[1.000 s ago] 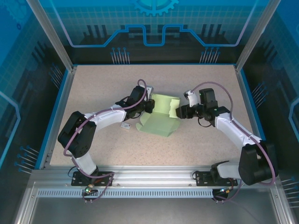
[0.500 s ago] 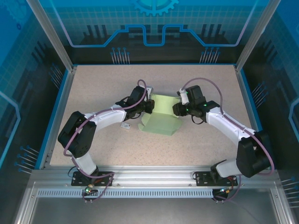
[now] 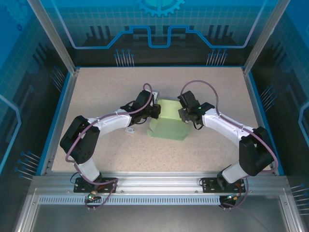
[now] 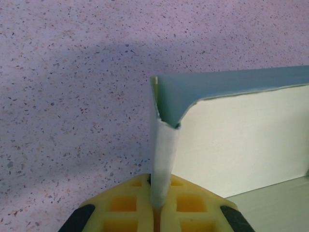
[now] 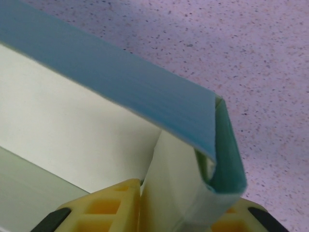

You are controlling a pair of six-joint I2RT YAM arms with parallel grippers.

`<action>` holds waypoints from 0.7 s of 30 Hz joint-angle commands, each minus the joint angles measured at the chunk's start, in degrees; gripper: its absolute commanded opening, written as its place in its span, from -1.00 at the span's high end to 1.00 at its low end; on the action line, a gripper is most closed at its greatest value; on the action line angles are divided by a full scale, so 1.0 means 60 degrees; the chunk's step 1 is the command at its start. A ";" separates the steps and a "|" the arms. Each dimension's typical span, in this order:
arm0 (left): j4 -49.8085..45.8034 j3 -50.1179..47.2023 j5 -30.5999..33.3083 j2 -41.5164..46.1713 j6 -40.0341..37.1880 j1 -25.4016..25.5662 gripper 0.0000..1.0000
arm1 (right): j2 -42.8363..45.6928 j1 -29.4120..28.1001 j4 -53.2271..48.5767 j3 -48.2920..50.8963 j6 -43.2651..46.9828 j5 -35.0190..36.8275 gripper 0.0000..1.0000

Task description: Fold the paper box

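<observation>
The right gripper [image 3: 184, 114] has swung in from 3 o'clock and is now closing around the right wall of the paper box [image 3: 167, 127], mid-table [image 3: 96, 92] — the left gripper [image 3: 155, 110] clamps its 9 o'clock wall. With both side walls upright, the corners look ready for tucking.

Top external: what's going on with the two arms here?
Both arms are folding the paper box mid-table. The left gripper pinches a raised flap at its left end, and the right gripper is closing around the folded corner at its right end. The back wall stands up; the near panel lies on the table.
</observation>
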State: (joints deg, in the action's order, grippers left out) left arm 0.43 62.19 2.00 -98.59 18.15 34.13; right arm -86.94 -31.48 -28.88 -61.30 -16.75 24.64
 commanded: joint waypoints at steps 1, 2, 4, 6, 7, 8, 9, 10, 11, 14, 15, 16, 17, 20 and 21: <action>0.0100 0.0277 -0.0356 0.0523 0.0208 0.0086 0.86 | -0.0166 -0.0101 -0.0386 -0.0314 -0.0188 0.1080 0.51; 0.0099 0.0273 -0.0361 0.0541 0.0227 0.0097 0.86 | -0.0173 -0.0103 -0.0435 -0.0337 -0.0209 0.1160 0.52; 0.0085 0.0252 -0.0352 0.0594 0.0247 0.0105 0.87 | -0.0181 -0.0113 -0.0510 -0.0396 -0.0260 0.1338 0.54; 0.0097 0.0254 -0.0370 0.0610 0.0272 0.0127 0.87 | -0.0188 -0.0126 -0.0585 -0.0431 -0.0319 0.1532 0.56; 0.0079 0.0258 -0.0369 0.0603 0.0285 0.0145 0.86 | -0.0187 -0.0136 -0.0615 -0.0444 -0.0335 0.1623 0.57; 0.0066 0.0276 -0.0374 0.0611 0.0285 0.0159 0.86 | -0.0188 -0.0155 -0.0626 -0.0455 -0.0368 0.1683 0.58; 0.0068 0.0280 -0.0379 0.0610 0.0311 0.0171 0.86 | -0.0214 -0.0154 -0.0670 -0.0475 -0.0399 0.1740 0.59; 0.0054 0.0284 -0.0385 0.0609 0.0312 0.0186 0.86 | -0.0230 -0.0158 -0.0727 -0.0503 -0.0415 0.1828 0.60; 0.0041 0.0284 -0.0382 0.0610 0.0328 0.0186 0.86 | -0.0272 -0.0161 -0.0792 -0.0527 -0.0430 0.1910 0.60; 0.0001 0.0298 -0.0393 0.0608 0.0374 0.0214 0.87 | -0.0427 -0.0155 -0.0989 -0.0643 -0.0474 0.2108 0.61; -0.0014 0.0316 -0.0401 0.0596 0.0389 0.0218 0.87 | -0.0488 -0.0171 -0.1069 -0.0679 -0.0474 0.2166 0.62; -0.0047 0.0340 -0.0393 0.0595 0.0406 0.0228 0.87 | -0.0549 -0.0172 -0.1137 -0.0722 -0.0461 0.2242 0.62; -0.0071 0.0357 -0.0392 0.0582 0.0424 0.0230 0.86 | -0.0621 -0.0181 -0.1209 -0.0768 -0.0424 0.2353 0.63; -0.0151 0.0401 -0.0346 0.0581 0.0446 0.0230 0.87 | -0.0809 -0.0231 -0.1433 -0.0887 -0.0343 0.2755 0.63; -0.0168 0.0401 -0.0326 0.0581 0.0446 0.0230 0.87 | -0.0839 -0.0231 -0.1460 -0.0887 -0.0314 0.2835 0.63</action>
State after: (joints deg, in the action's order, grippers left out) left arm 0.56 62.22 1.69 -97.45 20.91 35.31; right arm -90.41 -32.77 -33.43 -65.60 -19.33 35.07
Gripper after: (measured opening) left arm 0.073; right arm 0.189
